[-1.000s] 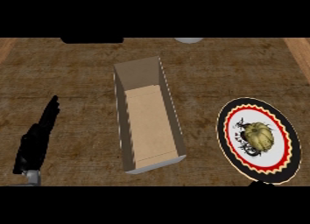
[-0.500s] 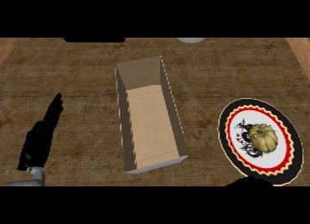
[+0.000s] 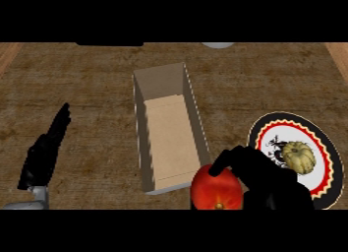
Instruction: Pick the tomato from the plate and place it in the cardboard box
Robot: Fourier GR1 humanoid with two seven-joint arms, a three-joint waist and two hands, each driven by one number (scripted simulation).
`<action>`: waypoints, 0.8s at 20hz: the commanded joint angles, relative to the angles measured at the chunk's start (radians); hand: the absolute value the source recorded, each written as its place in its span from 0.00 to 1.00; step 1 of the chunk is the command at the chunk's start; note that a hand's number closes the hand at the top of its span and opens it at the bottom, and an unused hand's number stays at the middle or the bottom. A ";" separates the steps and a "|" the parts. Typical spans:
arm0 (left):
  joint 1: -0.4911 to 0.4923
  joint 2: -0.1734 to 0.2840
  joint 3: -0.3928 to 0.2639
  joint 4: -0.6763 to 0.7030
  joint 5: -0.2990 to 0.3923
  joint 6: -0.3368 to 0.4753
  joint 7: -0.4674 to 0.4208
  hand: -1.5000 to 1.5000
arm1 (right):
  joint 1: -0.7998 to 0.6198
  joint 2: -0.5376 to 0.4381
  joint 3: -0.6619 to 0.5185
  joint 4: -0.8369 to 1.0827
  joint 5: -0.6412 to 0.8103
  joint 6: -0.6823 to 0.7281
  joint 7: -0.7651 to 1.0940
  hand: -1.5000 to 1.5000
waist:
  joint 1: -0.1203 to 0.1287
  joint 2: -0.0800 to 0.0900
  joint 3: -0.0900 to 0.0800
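Observation:
A red tomato [image 3: 216,191] shows at the lower edge of the head view, between the cardboard box [image 3: 169,129] and the plate [image 3: 293,120]. My right hand [image 3: 270,183] is curled round the tomato's right side, with fingers over its top. The long, open-topped box lies in the middle of the counter, just left of the tomato. The black plate has a red ring and a cream zigzag rim, and a yellowish ribbed object [image 3: 299,155] lies on it. My left hand [image 3: 44,153] rests open at the lower left, fingers straight and pointing away.
A white round object [image 3: 219,45] and a dark object [image 3: 110,44] sit at the counter's far edge. Lighter wooden strips border the counter at the far left and far right.
My right hand has risen into view at the lower edge with the red tomato in it. Only the top of the hand showed a second ago. The left hand stays where it was.

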 commanded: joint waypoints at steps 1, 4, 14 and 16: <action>-0.056 -0.003 0.012 0.031 -0.002 0.005 0.023 0.50 | -0.196 0.036 -0.094 0.186 -0.119 -0.006 0.132 1.00 | -0.001 0.002 0.000; -0.019 -0.020 -0.008 0.002 -0.009 0.007 0.028 0.50 | -0.312 0.037 -0.160 0.325 -0.196 -0.050 0.144 1.00 | 0.004 0.001 0.001; -0.041 -0.004 0.015 0.013 0.001 -0.012 0.027 0.50 | -0.451 0.038 -0.217 0.808 -0.365 -0.266 0.038 1.00 | 0.000 0.001 0.002; -0.019 0.007 0.020 -0.012 0.014 -0.030 0.022 0.50 | -0.513 0.038 -0.238 0.927 -0.414 -0.307 0.051 1.00 | 0.016 0.003 0.002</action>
